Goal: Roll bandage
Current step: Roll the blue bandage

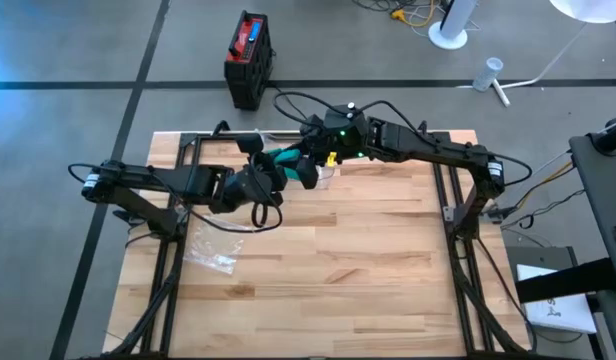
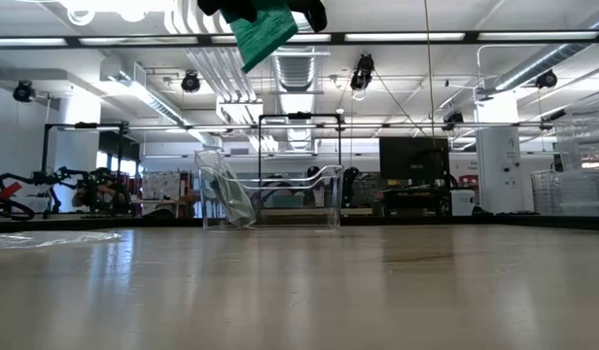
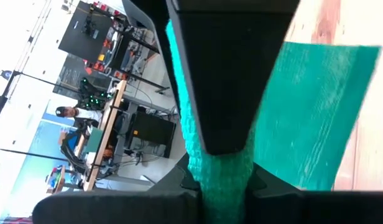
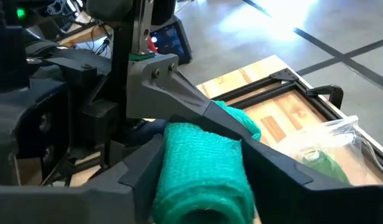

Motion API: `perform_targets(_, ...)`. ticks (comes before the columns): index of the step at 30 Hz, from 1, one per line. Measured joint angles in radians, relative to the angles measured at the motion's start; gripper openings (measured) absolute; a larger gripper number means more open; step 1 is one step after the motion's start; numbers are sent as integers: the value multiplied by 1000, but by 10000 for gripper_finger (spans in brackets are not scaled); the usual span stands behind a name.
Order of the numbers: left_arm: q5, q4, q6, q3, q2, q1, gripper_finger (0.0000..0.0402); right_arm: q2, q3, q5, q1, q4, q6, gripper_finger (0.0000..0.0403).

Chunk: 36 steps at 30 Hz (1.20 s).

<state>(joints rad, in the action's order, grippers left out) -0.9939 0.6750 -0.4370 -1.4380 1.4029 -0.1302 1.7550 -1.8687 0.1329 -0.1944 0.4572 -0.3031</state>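
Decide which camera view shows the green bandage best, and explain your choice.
The right wrist view is best: the green bandage fills it as a thick roll between the right hand's fingers. The left wrist view shows a flat strip pinched by the left hand. The low view catches only a hanging end; the high view shows just a sliver.

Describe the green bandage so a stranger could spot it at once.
Look at the far middle of the wooden table, where the two dark arms meet. Held up between the left gripper and right gripper is the green bandage, the only teal thing there, woven and partly rolled.
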Motion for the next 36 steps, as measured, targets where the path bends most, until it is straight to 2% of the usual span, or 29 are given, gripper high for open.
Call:
perform_targets(6,7,0,1,0,0,0,32,0,0,-6,0,-6,62,84)
perform_targets(8,9,2,3,0,-1,0,43,0,1,-9,2,-6,112,42)
perform_targets(10,22,11,17,0,-6,0,62,-5,2,-17,8,-5,184,16)
perform_targets(16,235,52,154,-16,-58,14,156,-45,24,-145,49,3,420,21)
perform_targets(21,408,70,219,-73,-108,56,240,-112,117,-170,83,-78,593,12)
perform_targets(25,559,68,244,-100,-114,122,287,-159,212,-173,121,-150,732,11)
perform_targets(29,690,53,246,-94,-99,179,308,-186,273,-200,144,-195,801,12)
perform_targets(32,744,49,245,-92,-76,204,309,-191,277,-235,153,-186,832,12)
perform_targets(36,758,50,238,-92,-58,216,268,-193,278,-248,169,-170,897,12)
